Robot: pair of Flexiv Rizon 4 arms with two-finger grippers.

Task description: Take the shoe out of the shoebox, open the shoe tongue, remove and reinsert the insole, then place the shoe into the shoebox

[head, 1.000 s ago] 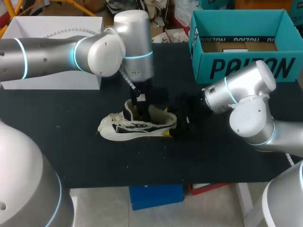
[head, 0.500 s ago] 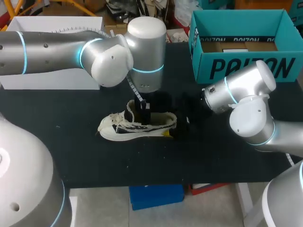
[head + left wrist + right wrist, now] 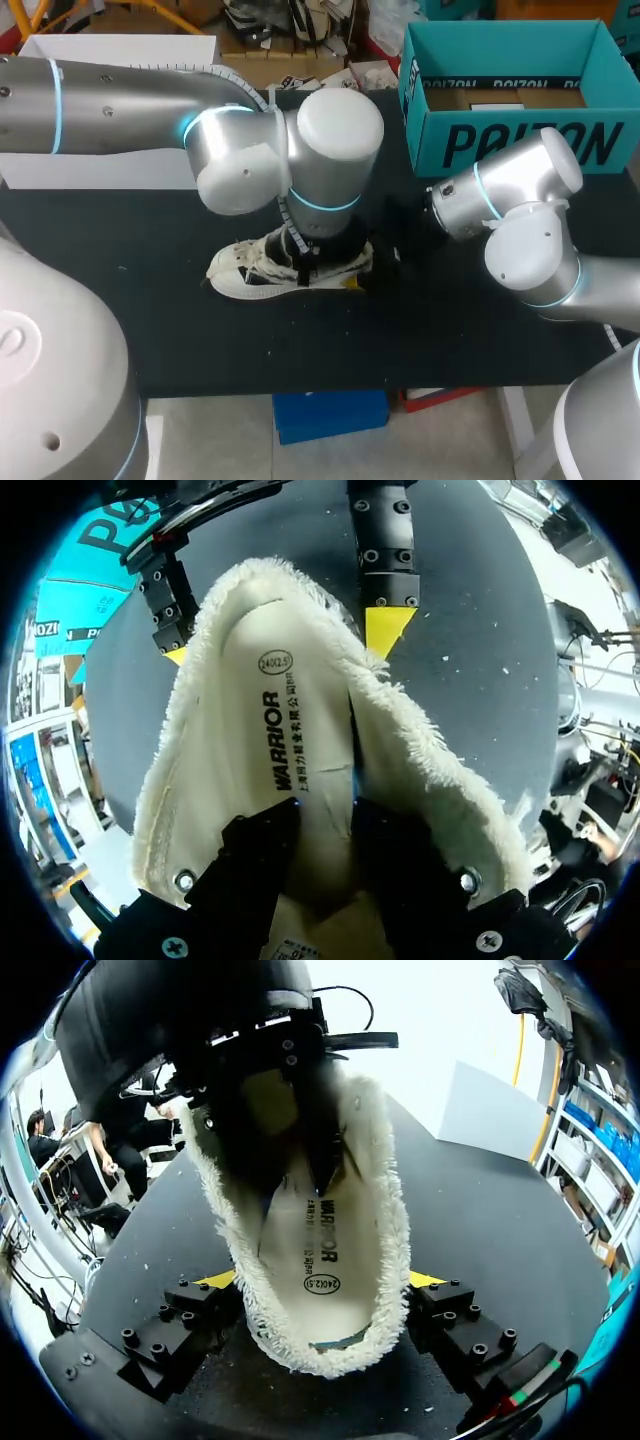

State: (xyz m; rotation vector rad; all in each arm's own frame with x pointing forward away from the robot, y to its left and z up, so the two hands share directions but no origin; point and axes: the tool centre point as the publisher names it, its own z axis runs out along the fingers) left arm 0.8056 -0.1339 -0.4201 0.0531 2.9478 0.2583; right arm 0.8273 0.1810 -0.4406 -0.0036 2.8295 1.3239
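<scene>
Shoe (image 3: 250, 272) lies clear of table (image 3: 150, 330) edges, heel in right gripper (image 3: 320, 1282)

In the head view the silver left arm (image 3: 300, 150) covers the middle and opening of the white low-top canvas shoe with a fleecy cream lining (image 3: 238, 272), and the left gripper (image 3: 347, 825) under it too. From its own wrist the left gripper's front end is sunk into the shoe's opening, so its hold cannot be told. The right gripper (image 3: 318, 1285) is hard to make out from above, dark against the black table (image 3: 150, 330); in its own view the fleece collar hides most of each yellow tip.
</scene>
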